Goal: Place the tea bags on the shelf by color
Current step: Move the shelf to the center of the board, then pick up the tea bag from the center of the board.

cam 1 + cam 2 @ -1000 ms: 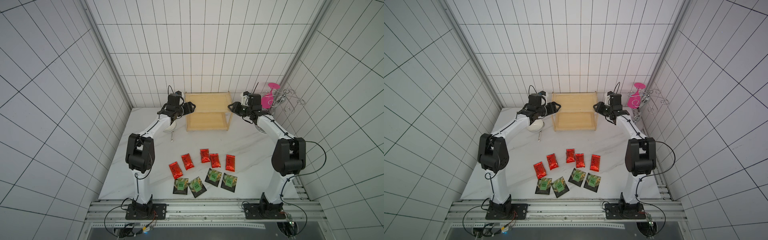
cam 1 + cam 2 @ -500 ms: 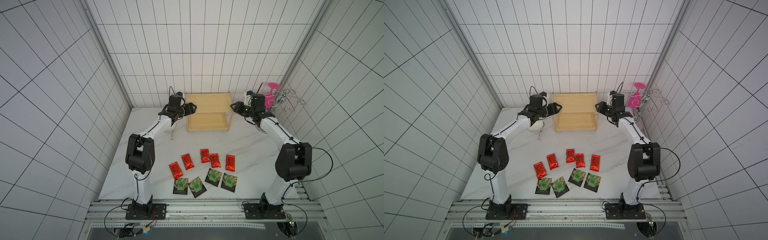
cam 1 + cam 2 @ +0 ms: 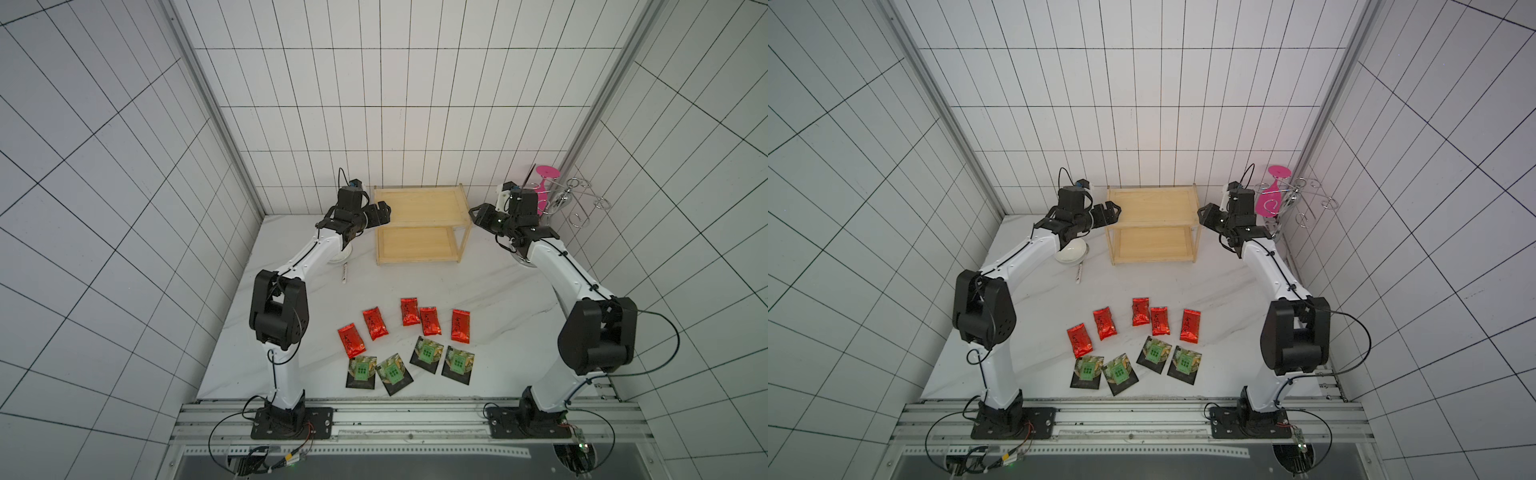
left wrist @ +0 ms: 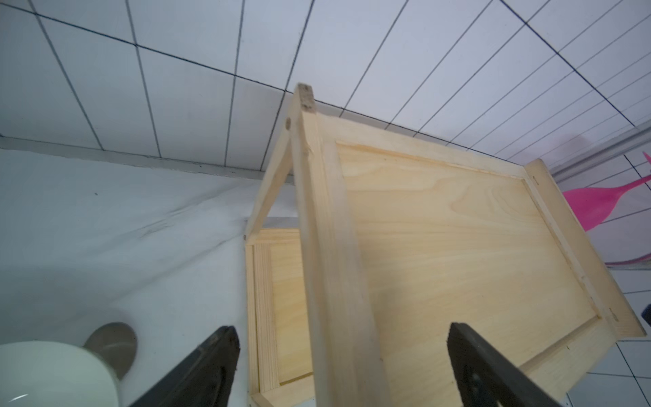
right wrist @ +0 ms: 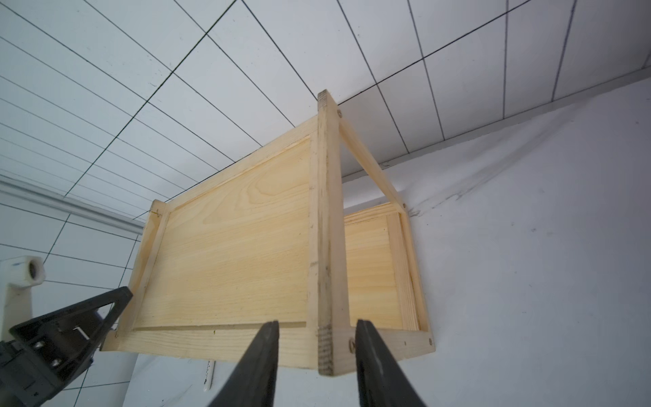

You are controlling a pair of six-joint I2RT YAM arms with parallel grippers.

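Note:
The light wooden shelf (image 3: 419,205) (image 3: 1152,208) stands at the back of the table, both boards bare. My left gripper (image 3: 380,212) (image 4: 343,331) is wide open, its fingers astride the top board's left rim (image 4: 327,246) without touching it. My right gripper (image 3: 478,216) (image 5: 317,322) is at the shelf's right front post (image 5: 327,246), part open, with a gap showing beside the post. Several red tea bags (image 3: 409,311) (image 3: 1140,311) lie in a row at the front, and several black ones with green labels (image 3: 427,356) (image 3: 1154,353) lie just nearer the front.
A white bowl (image 3: 340,257) (image 3: 1071,252) sits under the left forearm, with a white-handled spoon beside it. A chrome wire stand (image 3: 582,203) and a pink glass-shaped piece (image 3: 544,187) stand at the back right, behind the right gripper.
My left gripper has opened wide at the shelf's left rim. The shelf shifted slightly right early on, and the right arm's elbow swung outward. The tea bags have not moved.

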